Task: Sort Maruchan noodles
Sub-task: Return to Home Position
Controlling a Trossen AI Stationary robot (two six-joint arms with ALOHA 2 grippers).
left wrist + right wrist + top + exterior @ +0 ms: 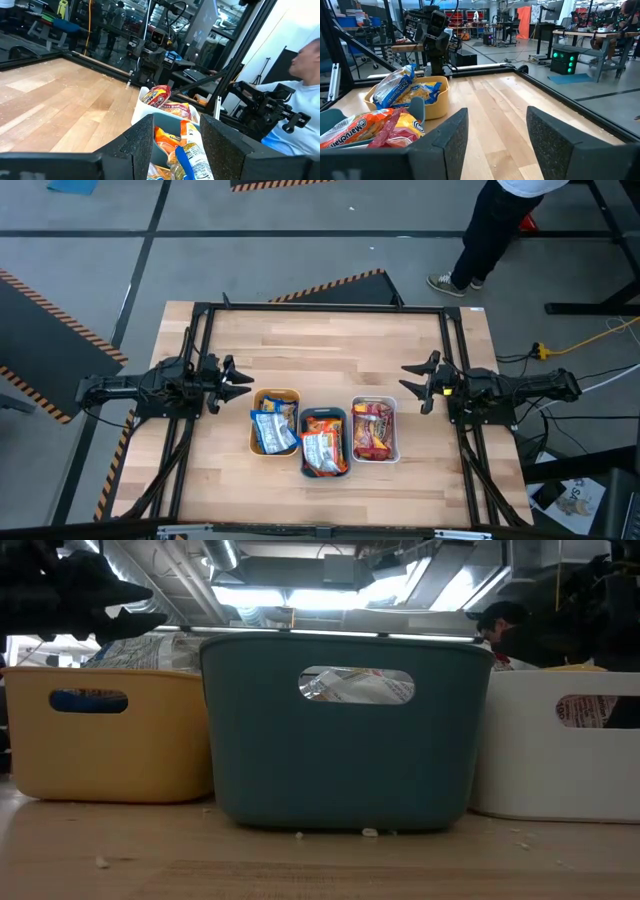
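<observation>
Maruchan noodles (324,450), crinkly plastic packets: lie sorted by colour in yellow-orange plastic bin (276,392), teal plastic bin (323,411) and white plastic bin (374,401), a row between left gripper (240,379) and right gripper (406,378), both with fingers apart, gripping nothing, well clear on either side.

The table (330,350) is surfaced in matt wood and edged by a black metal frame (320,307); the yellow bin (110,745), teal bin (340,760) and white bin (560,770) are formed of smooth matt plastic, the noodle packets (324,452) of glossy crinkled film.
</observation>
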